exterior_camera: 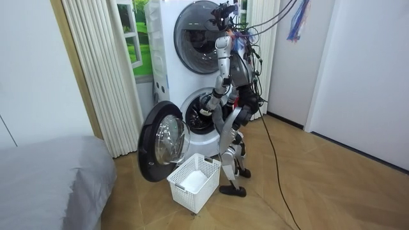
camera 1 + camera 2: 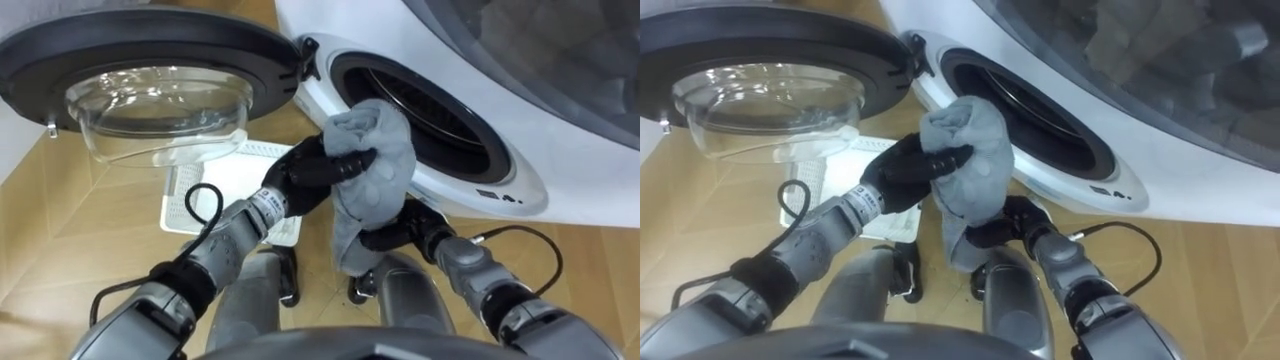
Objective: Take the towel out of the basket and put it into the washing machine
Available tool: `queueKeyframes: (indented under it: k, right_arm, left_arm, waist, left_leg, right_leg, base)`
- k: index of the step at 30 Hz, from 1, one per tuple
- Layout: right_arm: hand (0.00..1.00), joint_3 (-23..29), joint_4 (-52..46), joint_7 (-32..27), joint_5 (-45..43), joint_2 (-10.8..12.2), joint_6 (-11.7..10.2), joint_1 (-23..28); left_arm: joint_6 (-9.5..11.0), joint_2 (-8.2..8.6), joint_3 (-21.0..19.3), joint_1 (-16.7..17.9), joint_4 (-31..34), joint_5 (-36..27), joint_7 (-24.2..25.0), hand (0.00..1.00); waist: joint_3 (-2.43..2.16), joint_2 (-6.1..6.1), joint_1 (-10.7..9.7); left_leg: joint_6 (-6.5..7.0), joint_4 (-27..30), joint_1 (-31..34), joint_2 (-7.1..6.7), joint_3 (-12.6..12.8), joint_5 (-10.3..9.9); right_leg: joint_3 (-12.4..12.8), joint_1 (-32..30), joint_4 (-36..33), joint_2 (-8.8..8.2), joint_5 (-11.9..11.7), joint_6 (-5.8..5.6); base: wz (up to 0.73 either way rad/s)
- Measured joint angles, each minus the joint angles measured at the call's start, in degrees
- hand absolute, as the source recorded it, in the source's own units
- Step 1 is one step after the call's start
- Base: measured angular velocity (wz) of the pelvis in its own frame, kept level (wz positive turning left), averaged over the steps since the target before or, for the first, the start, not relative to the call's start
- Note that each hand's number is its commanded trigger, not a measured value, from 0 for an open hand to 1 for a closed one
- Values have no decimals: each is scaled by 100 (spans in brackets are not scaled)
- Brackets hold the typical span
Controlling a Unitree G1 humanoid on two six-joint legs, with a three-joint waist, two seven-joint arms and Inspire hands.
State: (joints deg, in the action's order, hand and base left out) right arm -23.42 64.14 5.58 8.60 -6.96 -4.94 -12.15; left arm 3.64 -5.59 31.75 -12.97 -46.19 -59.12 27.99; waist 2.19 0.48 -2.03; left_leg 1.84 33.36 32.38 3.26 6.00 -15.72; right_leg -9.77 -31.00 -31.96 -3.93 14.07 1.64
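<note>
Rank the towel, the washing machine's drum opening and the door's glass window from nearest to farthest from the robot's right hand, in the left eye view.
1. Towel: gripped by the right hand itself.
2. Drum opening: just above the hand, slightly right.
3. Door's glass window: far left, on the open door.

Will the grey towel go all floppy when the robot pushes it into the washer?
Probably floppy: the towel bunches at the left hand and droops by the right hand. Likely light, held up by hands alone. It may snag on the washer's opening rather than slide.
</note>
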Motion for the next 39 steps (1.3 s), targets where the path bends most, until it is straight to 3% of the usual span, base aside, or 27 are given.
queueKeyframes:
  k: [5,6,7,12,17,23,28,33,39]
  right_arm:
    - [100,-9,0,-4,-14,-3,6,34]
    - [100,-12,0,-12,-16,-3,8,37]
    - [100,-10,0,-32,-14,-2,7,45]
    - [100,-31,-4,-80,-10,5,8,75]
    - [100,10,22,-97,62,2,6,108]
    - [100,299,261,-108,287,-10,9,155]
    - [100,566,533,-108,1033,-41,152,133]
    - [100,611,1017,-35,1618,-51,280,-164]
    - [100,869,1273,-20,1939,-41,460,-323]
  left_arm:
    - [1,-1,-2,99,-15,-175,0,100]
    - [2,-5,-2,113,-29,-230,3,38]
    - [7,-8,-7,138,-42,-308,5,0]
    - [11,-75,-15,235,-45,-508,43,0]
    - [42,-96,-317,359,-189,-664,83,0]
    - [41,-191,-711,656,-324,-487,14,0]
    - [48,-174,-1250,659,-486,270,-449,0]
    - [48,-129,-1303,660,-531,1004,-980,0]
    - [40,-26,-1362,646,-569,1824,-1362,0]
  waist:
    - [-3,3,84]
    - [-3,3,86]
    - [-4,0,83]
    - [-6,0,95]
    - [-19,19,162]
    - [-76,113,365]
    - [-63,135,559]
    - [-18,198,610]
    - [48,218,557]
  left_leg:
    - [-9,-11,2,0,4,6]
    - [-9,-13,2,-2,4,6]
    - [-9,-17,-1,-5,5,7]
    - [-14,-13,-3,-5,18,11]
    - [-20,26,-13,-5,12,15]
    - [-29,-97,-94,-23,-19,48]
    - [-49,-191,-62,-99,-82,113]
    - [-45,-203,38,-111,-144,148]
    - [-26,-191,122,-226,-288,174]
  right_leg:
    - [-2,5,31,1,-7,11]
    - [-4,6,31,-1,-7,11]
    - [-1,7,30,-2,-7,10]
    - [-10,8,25,6,-6,11]
    - [-21,26,29,12,-11,17]
    - [-62,131,110,26,-20,26]
    - [-130,100,93,-9,-18,30]
    - [-168,21,55,-86,-6,29]
    - [-295,7,45,-126,30,4]
  base:
    - [0]
    - [0]
    - [0]
    - [0]
    - [0]
    - [3]
    - [9]
    - [9]
    - [12]
